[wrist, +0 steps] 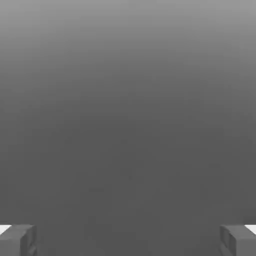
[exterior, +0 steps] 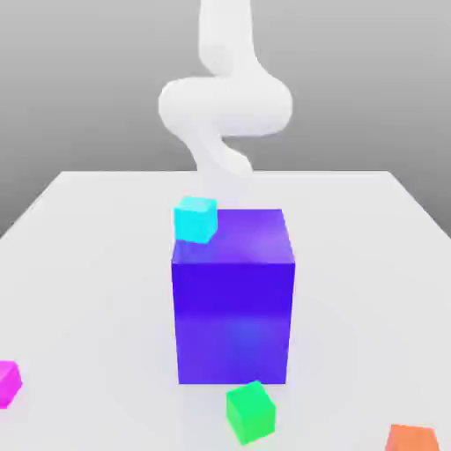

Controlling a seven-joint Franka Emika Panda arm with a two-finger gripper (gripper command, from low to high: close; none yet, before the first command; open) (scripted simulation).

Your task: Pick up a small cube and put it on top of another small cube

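Item one, the small cube (exterior: pixel 7 382): magenta, resting on the white table (exterior: pixel 88 264) at the exterior view's left edge, partly cut by the frame, untouched.

Item two, another small cube (exterior: pixel 250 411): green, on the table just in front of the big blue-purple block (exterior: pixel 233 299), well apart from the magenta one.

Other stock: a cyan cube (exterior: pixel 195 218) at the big block's upper far corner; whether it touches the block we cannot tell. An orange cube (exterior: pixel 411 438) lies at the exterior view's lower right.

Tool: the gripper (wrist: pixel 128 240) shows two fingertips (wrist: pixel 17 239) at opposite edges of the hand view, spread wide, with nothing between them. We hold nothing. The arm (exterior: pixel 225 106) rises behind the block.

Step in hand, as we judge it: the approach has not begun. Next we must carry the open jaws past the tall block, down over the magenta cube, straddle it squarely, then close.
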